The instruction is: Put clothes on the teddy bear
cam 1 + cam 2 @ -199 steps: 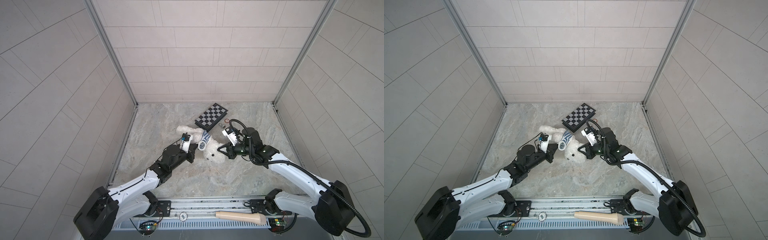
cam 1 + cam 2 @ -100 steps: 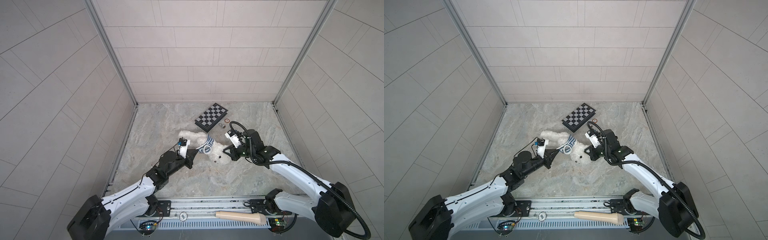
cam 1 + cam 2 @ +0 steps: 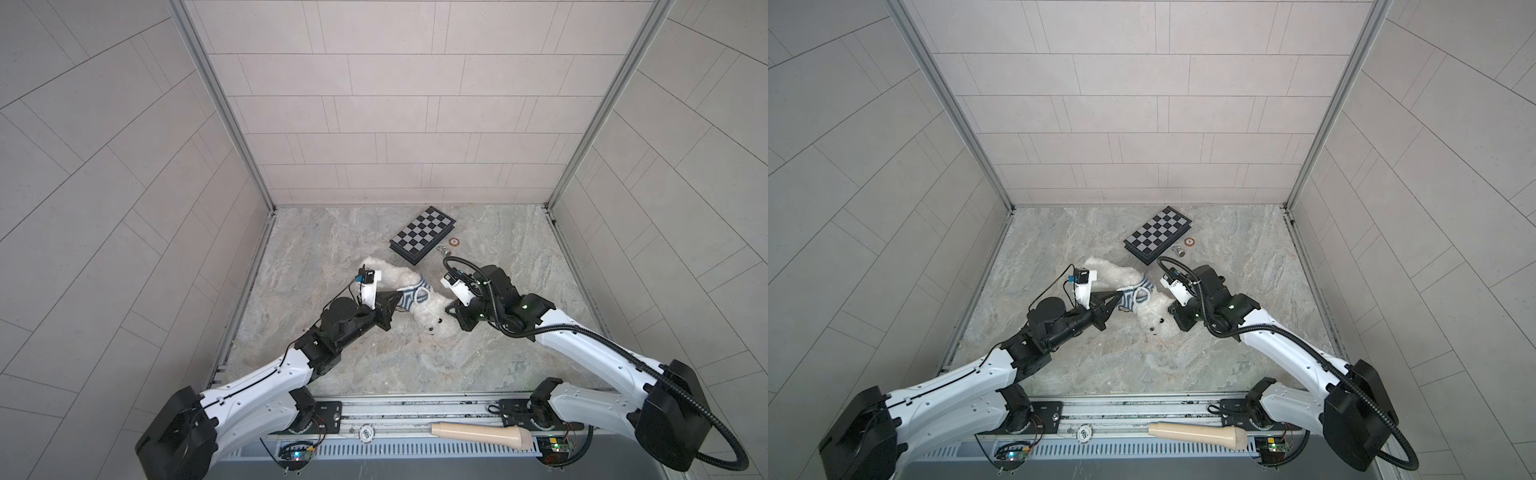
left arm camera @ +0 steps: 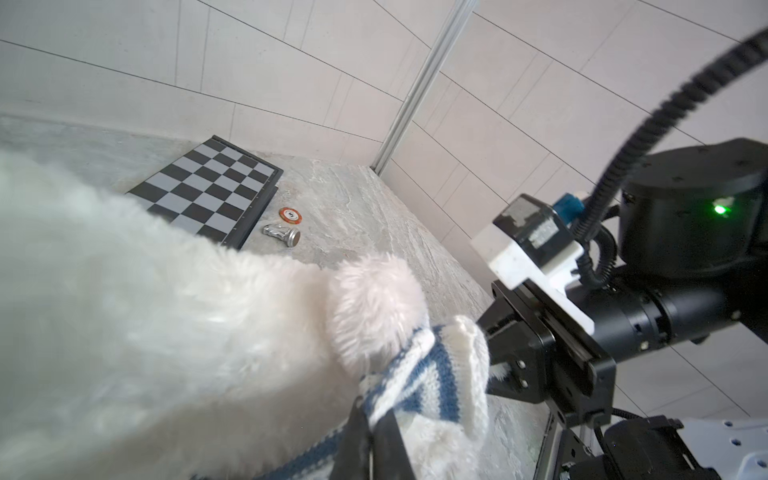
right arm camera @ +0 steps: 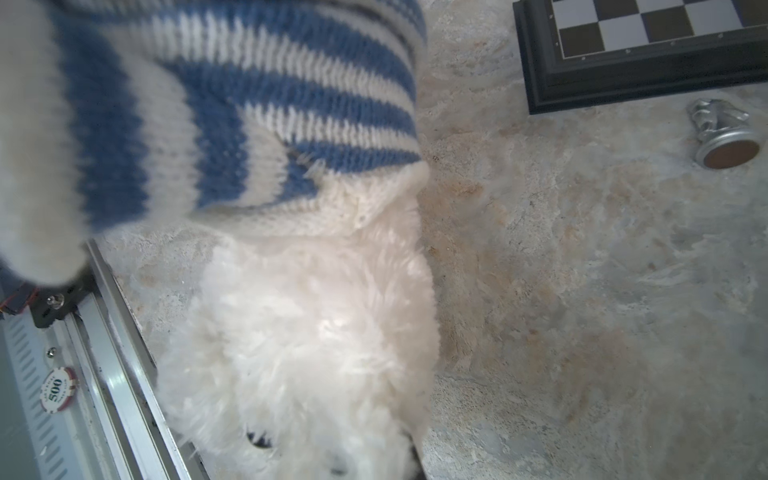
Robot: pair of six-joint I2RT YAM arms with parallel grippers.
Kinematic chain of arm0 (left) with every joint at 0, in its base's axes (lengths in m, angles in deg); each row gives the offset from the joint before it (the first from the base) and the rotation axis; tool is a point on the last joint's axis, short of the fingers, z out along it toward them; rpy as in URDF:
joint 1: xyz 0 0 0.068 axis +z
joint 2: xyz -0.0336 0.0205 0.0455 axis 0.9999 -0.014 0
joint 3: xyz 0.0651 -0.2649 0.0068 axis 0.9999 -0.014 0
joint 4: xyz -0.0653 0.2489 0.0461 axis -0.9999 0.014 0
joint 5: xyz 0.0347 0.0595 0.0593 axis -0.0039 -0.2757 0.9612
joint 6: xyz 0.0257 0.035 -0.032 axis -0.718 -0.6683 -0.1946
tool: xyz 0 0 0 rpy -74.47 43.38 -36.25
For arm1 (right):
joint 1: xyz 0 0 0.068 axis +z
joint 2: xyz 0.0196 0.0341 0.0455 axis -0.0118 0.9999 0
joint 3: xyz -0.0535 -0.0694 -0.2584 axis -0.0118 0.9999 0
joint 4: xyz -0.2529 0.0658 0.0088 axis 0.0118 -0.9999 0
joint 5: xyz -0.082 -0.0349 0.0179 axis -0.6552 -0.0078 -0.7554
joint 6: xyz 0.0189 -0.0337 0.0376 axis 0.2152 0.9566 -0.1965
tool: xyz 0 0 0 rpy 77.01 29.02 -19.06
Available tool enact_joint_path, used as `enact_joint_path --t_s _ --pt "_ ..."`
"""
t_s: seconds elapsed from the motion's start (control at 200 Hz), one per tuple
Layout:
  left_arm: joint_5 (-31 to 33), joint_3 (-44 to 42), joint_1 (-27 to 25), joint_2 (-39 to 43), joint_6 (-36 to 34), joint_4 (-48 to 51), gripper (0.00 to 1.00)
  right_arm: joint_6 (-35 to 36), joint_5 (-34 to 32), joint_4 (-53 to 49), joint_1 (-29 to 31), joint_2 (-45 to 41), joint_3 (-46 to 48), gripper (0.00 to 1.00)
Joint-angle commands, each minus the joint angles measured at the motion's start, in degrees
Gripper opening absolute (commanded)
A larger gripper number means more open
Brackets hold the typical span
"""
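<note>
1 bear (image 3: pixel 432 321), 1 shirt (image 3: pixel 409 297), 1 chessboard (image 3: pixel 423 234), 1 chess piece (image 3: pixel 444 250), 2 chips (image 3: pixel 454 241) (image 3: pixel 365 433).

Even, diffuse light is filling both top views; the tiled walls (image 3: pixel 374 104) are reading pale and flat. Wall lines are running straight to the frame edges. Only soft, faint shadows are lying on the worktop (image 3: pixel 498 353). Left wrist view: the teddy bear (image 4: pixel 124 311) fur is blurring near the lens; a green lamp (image 4: pixel 721 209) is glowing. Right wrist view: the striped shirt (image 5: pixel 249 104) is smearing out of focus, while the chessboard (image 5: pixel 644 25) is showing sharp.
</note>
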Motion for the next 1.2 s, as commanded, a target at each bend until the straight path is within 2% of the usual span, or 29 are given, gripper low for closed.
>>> enact_joint_path --t_s 0.0,0.15,0.396,0.566,0.666,0.731,0.886,0.986,1.086,1.197 --pt "3.7 0.1 1.6 2.3 4.2 -4.3 0.0 5.4 -6.5 -4.5 2.8 0.4 -1.8 0.0" --pt "1.7 -1.0 2.8 3.0 4.4 -7.0 0.0 7.6 -11.3 -6.4 5.6 1.5 -2.9 0.0" --pt "-4.6 -3.1 0.8 1.6 5.8 -17.8 0.0 10.1 -16.6 -9.8 9.5 5.0 -5.3 0.0" --pt "-1.4 -2.5 1.1 3.6 6.8 -16.5 0.0 12.1 -19.2 -10.9 11.5 6.1 -6.2 0.0" --pt "5.3 -1.1 2.2 5.9 7.9 -7.8 0.0 12.5 -19.9 -10.5 12.1 4.9 -5.7 0.0" --pt "9.1 -3.6 3.9 8.5 10.3 -7.4 0.0 12.8 -19.3 -9.5 12.3 3.3 -4.7 0.0" --pt "10.2 -6.4 6.7 12.5 11.9 -6.6 0.0 15.6 -18.5 -5.2 13.6 -0.2 -1.2 0.0" --pt "8.1 -6.3 6.7 11.3 12.1 -6.6 0.0 17.4 -20.7 -5.1 15.9 0.7 -1.7 0.0" --pt "4.8 -7.6 6.3 8.9 12.6 -11.0 0.0 18.4 -20.9 -5.1 17.2 2.0 -2.5 0.0" --pt "-1.1 -7.0 6.0 6.5 11.5 -14.9 0.0 19.5 -23.1 -7.2 18.8 4.6 -4.2 0.0"
